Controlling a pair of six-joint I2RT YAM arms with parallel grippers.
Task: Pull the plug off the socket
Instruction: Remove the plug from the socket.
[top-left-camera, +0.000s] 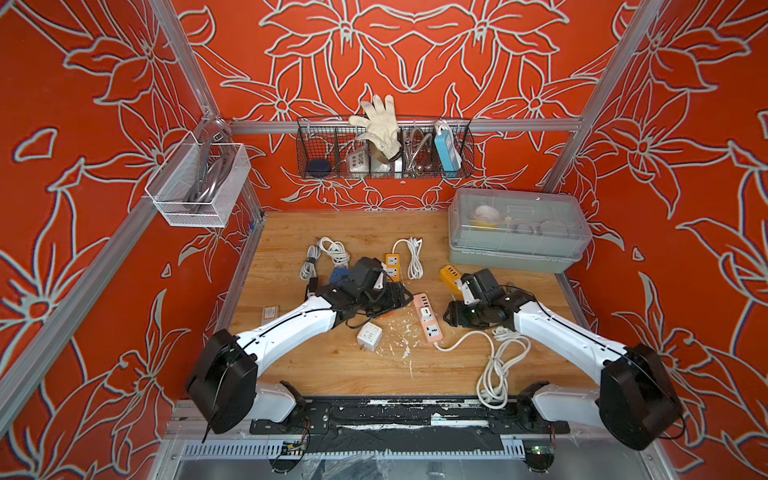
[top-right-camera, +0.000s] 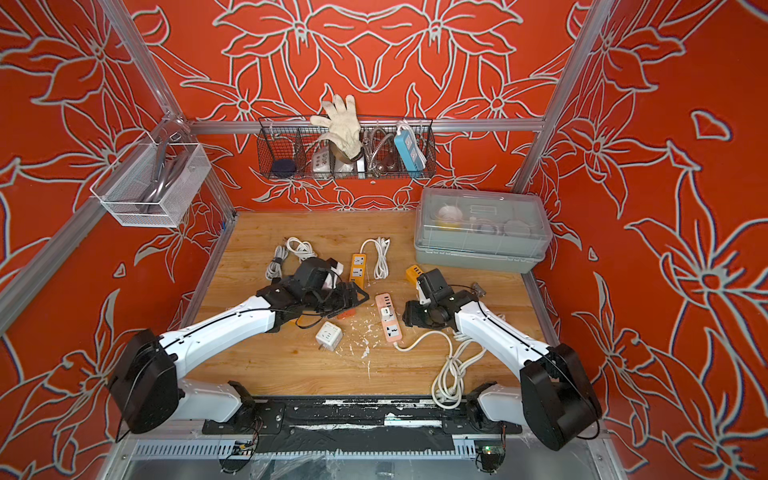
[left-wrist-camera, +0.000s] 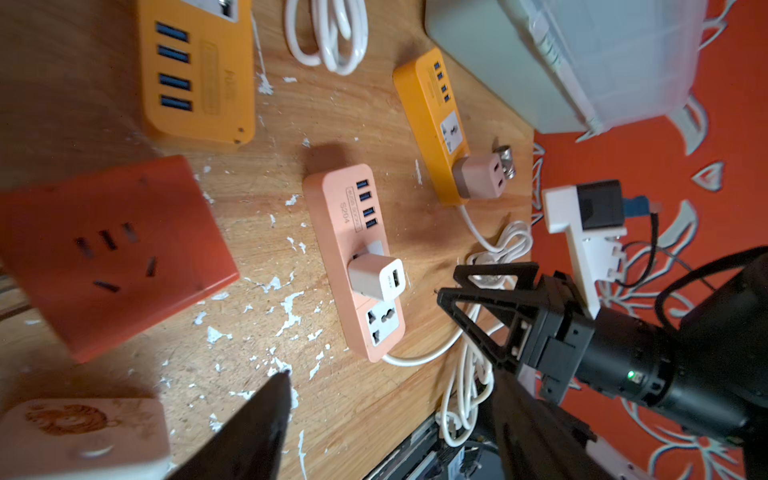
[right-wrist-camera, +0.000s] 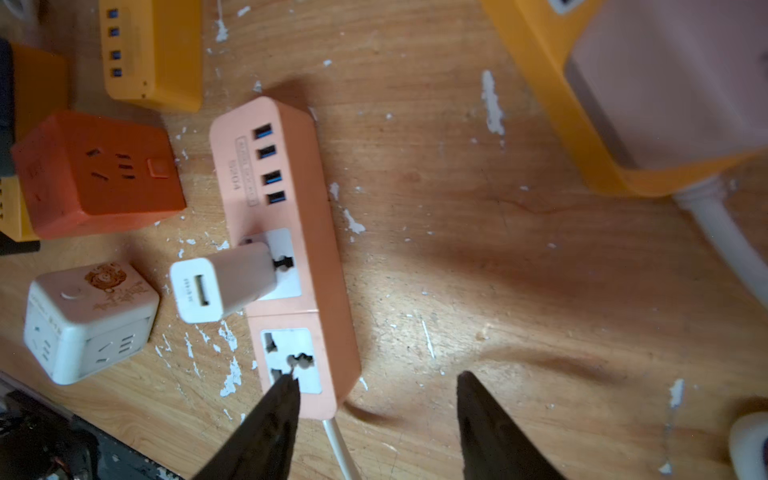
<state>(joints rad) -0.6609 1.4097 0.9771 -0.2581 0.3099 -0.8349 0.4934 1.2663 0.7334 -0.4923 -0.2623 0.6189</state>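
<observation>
Noted right gripper (right-wrist-camera: 378, 376) part-open and empty at cable end of pink power strip (right-wrist-camera: 309, 199), left gripper (left-wrist-camera: 390, 373) likewise beside it, white plug (right-wrist-camera: 220, 282) seated mid-strip; likely to drag unpinned strip along if pulled.

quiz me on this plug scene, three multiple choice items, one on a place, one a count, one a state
1. Where is the white charger?
A. plugged into the pink strip
B. lying loose, unplugged
C. lifted in the air

2. How many blue USB ports does the pink strip have?
A. two
B. four
C. six

3. How is the right tool?
A. shut on the charger
B. fully shut, empty
C. open, holding nothing

Answers:
1 A, its base sits in the strip's socket in the right wrist view.
2 B, four ports show in a row.
3 C, its fingers stand apart with nothing gripped between them.
</observation>
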